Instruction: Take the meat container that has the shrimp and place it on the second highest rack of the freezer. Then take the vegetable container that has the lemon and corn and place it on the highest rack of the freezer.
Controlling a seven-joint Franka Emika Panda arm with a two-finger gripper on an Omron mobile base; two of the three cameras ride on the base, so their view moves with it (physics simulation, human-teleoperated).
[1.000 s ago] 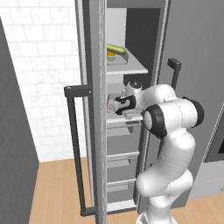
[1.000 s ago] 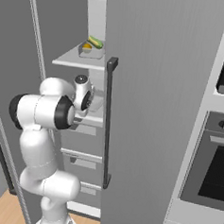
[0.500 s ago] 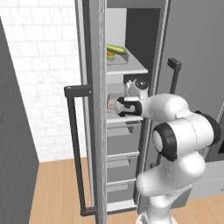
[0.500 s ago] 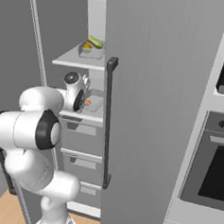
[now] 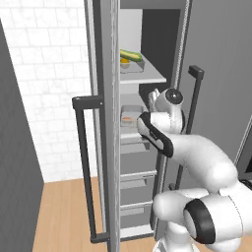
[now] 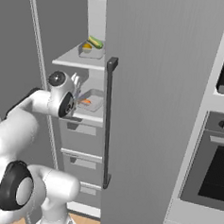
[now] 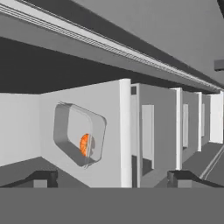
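The freezer [image 5: 101,59] stands open. On its highest rack [image 6: 70,61] sits the vegetable container [image 5: 134,66] with the green corn [image 5: 130,54] and the yellow lemon [image 5: 124,61]. One board lower rests the meat container [image 6: 92,102] holding the orange shrimp [image 6: 86,101]. My gripper [image 5: 143,123] hovers just in front of that second shelf, open and holding nothing. In the hand view the meat container [image 7: 78,139] with the shrimp [image 7: 84,144] appears rolled sideways, a short way beyond the open gripper [image 7: 113,179].
Grey drawers [image 6: 82,161] fill the cabinet below the shelves. The freezer door with its dark bar handle [image 6: 107,123] stands close on the right of the opening. Another bar handle [image 5: 83,167] is on the left door. A wall oven [image 6: 214,173] is at far right.
The arm's elbow has swung down and toward the cameras while the hand drew back slightly from the meat container. The jaws stayed open; both containers kept their places.
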